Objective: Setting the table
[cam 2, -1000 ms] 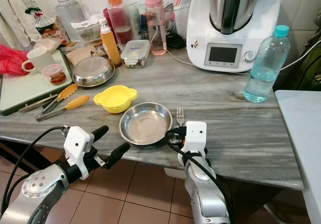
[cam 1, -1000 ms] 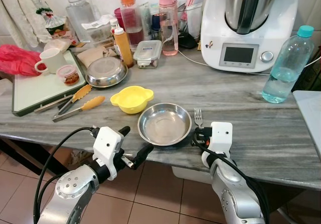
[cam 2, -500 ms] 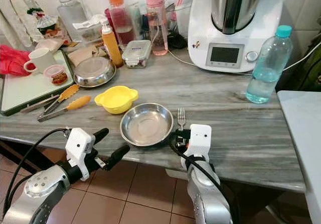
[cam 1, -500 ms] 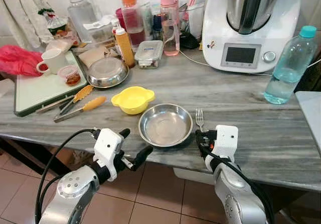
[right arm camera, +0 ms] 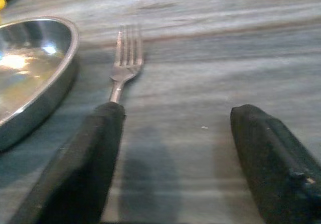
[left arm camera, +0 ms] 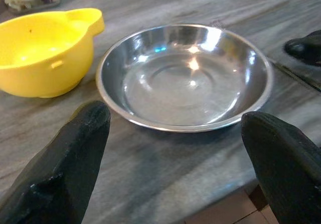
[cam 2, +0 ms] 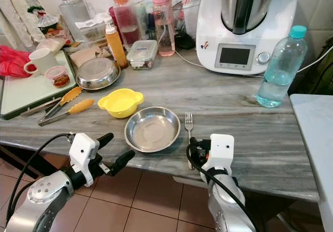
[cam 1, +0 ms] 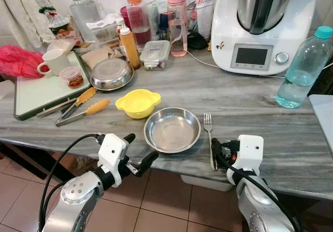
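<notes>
Fork [cam 1: 208,128] laid beside steel dish [cam 1: 172,130] near worktop [cam 1: 250,102] front edge.
Right gripper [right arm camera: 170,158] and left gripper [cam 1: 138,151] are both held wide open; yellow bowl [cam 1: 138,102] crowds the dish.

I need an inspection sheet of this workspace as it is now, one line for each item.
Surface: grey marbled counter, tiled floor below.
Job's things: steel plate near front edge; fork lies beside it on the right, tines away from robot.
Clutter: yellow bowl, tongs, steel bowl, mug, bottles at back, water bottle, kitchen machine.
Grippers: left tool open, before the counter edge; right tool open, one finger over the fork handle.
Cables: black cable on left arm.
Surroundings: white tiled wall.
</notes>
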Tool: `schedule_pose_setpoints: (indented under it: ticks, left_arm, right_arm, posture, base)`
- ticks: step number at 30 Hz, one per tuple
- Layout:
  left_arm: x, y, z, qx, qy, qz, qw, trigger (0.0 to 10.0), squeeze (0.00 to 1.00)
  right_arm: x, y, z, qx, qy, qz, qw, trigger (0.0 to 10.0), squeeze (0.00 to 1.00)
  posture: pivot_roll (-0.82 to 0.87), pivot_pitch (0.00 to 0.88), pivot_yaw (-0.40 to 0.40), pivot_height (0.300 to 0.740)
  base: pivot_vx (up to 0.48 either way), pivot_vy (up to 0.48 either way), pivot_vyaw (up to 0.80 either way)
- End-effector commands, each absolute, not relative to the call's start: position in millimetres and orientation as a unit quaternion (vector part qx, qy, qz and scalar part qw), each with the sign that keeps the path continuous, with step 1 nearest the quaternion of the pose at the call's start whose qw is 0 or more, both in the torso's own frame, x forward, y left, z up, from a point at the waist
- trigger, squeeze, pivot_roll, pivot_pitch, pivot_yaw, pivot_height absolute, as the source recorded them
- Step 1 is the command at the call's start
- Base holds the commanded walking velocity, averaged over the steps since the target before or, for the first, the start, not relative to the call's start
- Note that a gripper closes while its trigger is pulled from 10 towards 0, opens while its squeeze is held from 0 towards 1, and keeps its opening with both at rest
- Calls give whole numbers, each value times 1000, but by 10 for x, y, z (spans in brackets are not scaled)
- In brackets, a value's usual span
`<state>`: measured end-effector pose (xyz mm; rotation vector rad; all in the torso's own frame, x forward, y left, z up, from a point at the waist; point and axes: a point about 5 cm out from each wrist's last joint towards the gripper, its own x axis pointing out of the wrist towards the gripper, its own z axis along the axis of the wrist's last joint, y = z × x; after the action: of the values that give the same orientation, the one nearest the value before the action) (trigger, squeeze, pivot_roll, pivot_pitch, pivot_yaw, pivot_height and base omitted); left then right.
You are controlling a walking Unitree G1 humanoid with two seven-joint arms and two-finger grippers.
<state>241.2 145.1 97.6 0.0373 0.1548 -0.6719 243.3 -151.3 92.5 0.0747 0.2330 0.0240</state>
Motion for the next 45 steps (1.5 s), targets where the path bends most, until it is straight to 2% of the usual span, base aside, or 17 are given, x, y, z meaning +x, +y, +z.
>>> schedule_pose_setpoints:
  ticks: [1, 7, 12, 27, 45]
  left_arm:
    - [2425, 1481, 971, 25, 76, -328, 941, 10000, 0]
    - [2444, 1506, 906, 24, 76, -325, 942, 10000, 0]
    - [2447, 1501, 861, 23, 77, -324, 943, 10000, 0]
    - [2450, 1516, 777, 25, 78, -327, 941, 10000, 0]
    - [2412, 1439, 918, 26, 65, -330, 942, 10000, 0]
  right_arm:
    - [2426, -1500, 956, 37, 110, 14, 993, 10000, 1000]
    - [2399, -1470, 1042, -8, 88, 34, 995, 10000, 1000]
    - [2347, -1560, 997, -73, 120, 27, 990, 10000, 1000]
    - [2301, -1499, 883, -32, 188, 39, 981, 10000, 1000]
    - [2274, -1303, 878, -28, 204, 102, 973, 10000, 1000]
  posture:
    - [-122, 46, 135, 740]
    - [-125, 43, 132, 740]
    - [-125, 44, 129, 740]
    - [-121, 44, 125, 740]
    - [-119, 44, 124, 740]
  base:
    - [0, 0, 0]
    - [0, 0, 0]
    - [0, 0, 0]
    - [0, 0, 0]
    - [0, 0, 0]
